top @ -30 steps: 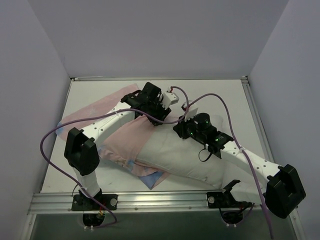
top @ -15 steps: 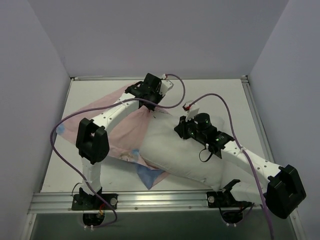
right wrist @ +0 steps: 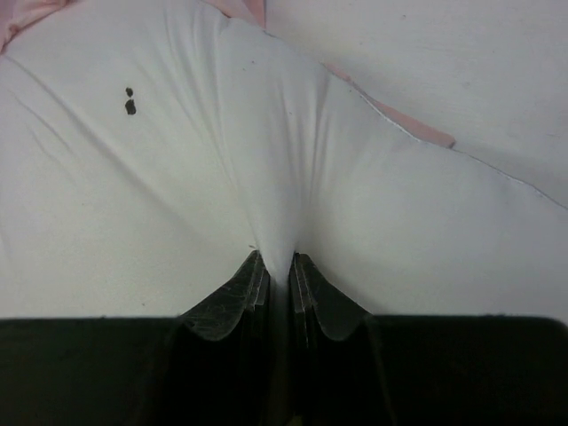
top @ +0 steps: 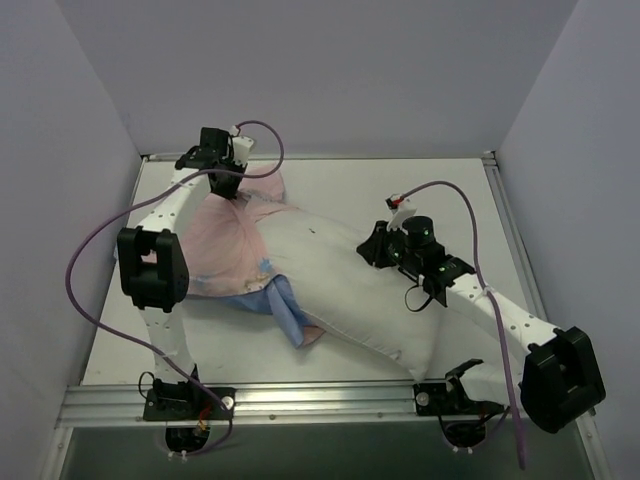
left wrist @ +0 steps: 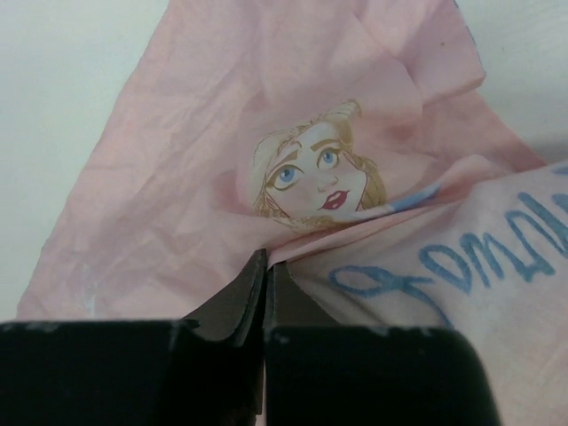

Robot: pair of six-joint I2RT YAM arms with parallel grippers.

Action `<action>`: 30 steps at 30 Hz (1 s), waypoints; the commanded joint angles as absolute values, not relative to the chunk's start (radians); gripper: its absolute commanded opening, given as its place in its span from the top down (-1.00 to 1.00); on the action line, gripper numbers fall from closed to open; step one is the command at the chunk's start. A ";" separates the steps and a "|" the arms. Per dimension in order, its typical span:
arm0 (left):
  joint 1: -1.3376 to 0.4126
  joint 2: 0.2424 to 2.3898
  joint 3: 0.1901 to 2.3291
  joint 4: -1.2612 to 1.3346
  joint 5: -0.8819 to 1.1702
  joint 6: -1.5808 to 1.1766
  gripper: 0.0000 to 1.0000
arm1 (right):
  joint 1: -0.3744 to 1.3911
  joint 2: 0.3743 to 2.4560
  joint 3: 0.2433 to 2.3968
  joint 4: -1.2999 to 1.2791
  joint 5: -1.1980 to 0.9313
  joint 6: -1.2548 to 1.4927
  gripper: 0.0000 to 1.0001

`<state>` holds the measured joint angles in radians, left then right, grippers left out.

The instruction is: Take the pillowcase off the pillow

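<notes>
I see pillow (top: 345, 290) lying diagonally across tabletop (top: 450, 190), one corner near front rail. My right gripper (right wrist: 280, 264) pinches fold of its white fabric. Pillowcase (top: 220, 245), pink side out, bunched at pillow's left end. Left gripper (left wrist: 268, 266) pressed together on it, far-left corner.

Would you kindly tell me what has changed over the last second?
The left tool shut on the pillowcase and pulled it toward the far-left corner, baring more of the pillow. The right tool stayed clamped on the pillow, in about the same place.
</notes>
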<state>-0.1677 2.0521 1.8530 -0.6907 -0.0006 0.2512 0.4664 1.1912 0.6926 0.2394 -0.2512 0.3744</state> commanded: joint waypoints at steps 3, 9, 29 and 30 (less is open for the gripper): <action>-0.083 1.911 1.813 -0.454 -0.175 0.353 0.95 | 0.359 1.245 0.842 -0.132 -0.108 0.275 1.00; -0.089 1.894 2.072 -0.754 0.225 0.288 -0.88 | 0.386 1.431 1.246 -0.325 0.064 0.173 -0.28; 0.448 1.320 1.286 -1.095 0.498 0.452 -0.88 | 0.818 1.578 1.359 -0.407 0.124 0.269 -0.65; 0.454 1.295 1.266 -1.112 0.508 0.498 -0.87 | 0.815 1.595 1.373 -0.403 0.118 0.255 -0.68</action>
<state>0.4404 1.4052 1.2934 -1.1107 0.4290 0.3798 0.8230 1.5467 1.3254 -0.4622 0.1230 0.2729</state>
